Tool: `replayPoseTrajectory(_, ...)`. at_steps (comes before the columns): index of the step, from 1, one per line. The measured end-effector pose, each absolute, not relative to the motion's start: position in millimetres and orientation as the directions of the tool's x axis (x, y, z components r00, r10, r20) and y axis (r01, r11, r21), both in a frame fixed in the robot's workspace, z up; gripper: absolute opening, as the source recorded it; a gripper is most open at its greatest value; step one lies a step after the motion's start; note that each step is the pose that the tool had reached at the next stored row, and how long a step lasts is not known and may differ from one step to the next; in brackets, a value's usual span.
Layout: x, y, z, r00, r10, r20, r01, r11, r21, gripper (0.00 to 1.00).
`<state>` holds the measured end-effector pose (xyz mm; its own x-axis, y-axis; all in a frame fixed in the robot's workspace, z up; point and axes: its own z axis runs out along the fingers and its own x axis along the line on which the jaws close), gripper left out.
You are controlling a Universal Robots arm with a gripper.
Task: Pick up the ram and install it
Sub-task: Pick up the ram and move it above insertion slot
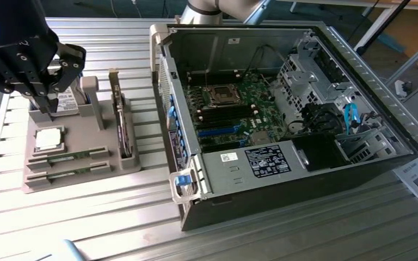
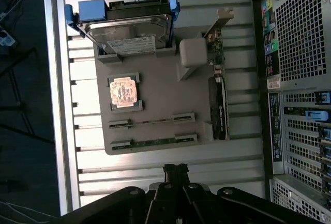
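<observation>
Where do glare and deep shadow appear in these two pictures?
Exterior view: the ribbed table glares white on the exterior view's left; the open computer case is dimmer inside. Wrist view: the processor chip is washed out by reflection; the floor beside the table is nearly black.

Boxy black hand (image 1: 45, 104) studded with small silver screws (image 1: 22, 42), glowing blue.

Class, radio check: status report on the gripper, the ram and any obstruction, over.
Gripper shut, empty, hovering near the tray. Ram and a second stick sit in tray slots, untouched. Nothing lies over them.
</observation>
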<state>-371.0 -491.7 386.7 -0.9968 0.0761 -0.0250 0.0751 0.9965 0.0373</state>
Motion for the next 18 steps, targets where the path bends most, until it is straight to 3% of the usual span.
replayPoseTrajectory(5,-371.0,-491.7,386.7,-0.998,0.065,-0.025,0.064,0.997,0.037,0.1)
replayPoseTrajectory(18,-371.0,-491.7,385.6,-0.935,-0.355,-0.025,-0.355,0.934,0.037,0.1)
